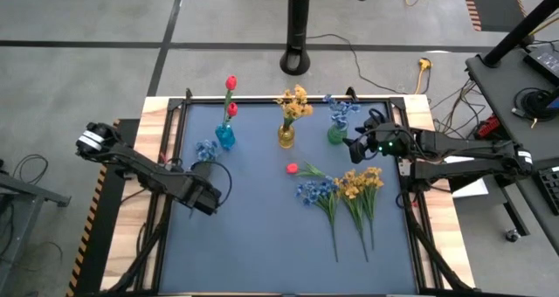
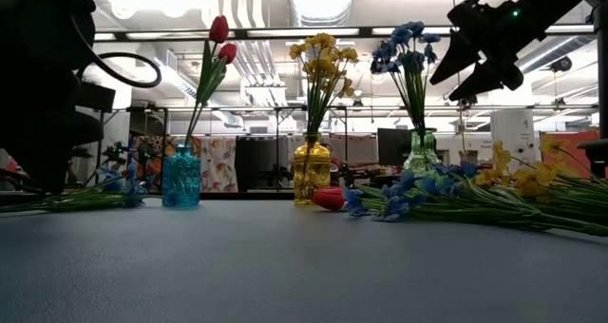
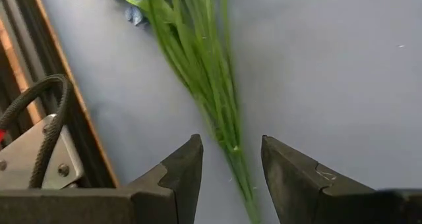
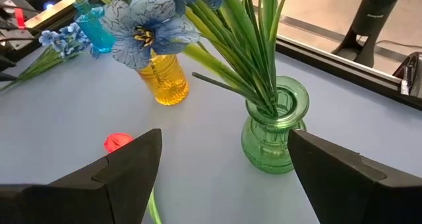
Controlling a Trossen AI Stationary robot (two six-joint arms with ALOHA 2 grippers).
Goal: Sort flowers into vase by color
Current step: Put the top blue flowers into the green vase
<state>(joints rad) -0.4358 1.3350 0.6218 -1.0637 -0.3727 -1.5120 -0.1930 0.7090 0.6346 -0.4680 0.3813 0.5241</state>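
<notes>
Blue sprig (image 3: 198,59) flat on mat by blue vase (image 1: 225,137); left gripper (image 3: 231,174) straddles stem, not clamped; thin stem may slip. Right gripper (image 4: 224,168) open beside green vase (image 4: 275,128), could knock it

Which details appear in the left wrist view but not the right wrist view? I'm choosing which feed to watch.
Only the left wrist view shows the left gripper up close, its fingers apart astride a green stem. Only the right wrist view shows the green vase, the yellow vase, a red bud and the open right gripper. Both show the table and blue blossoms.
</notes>
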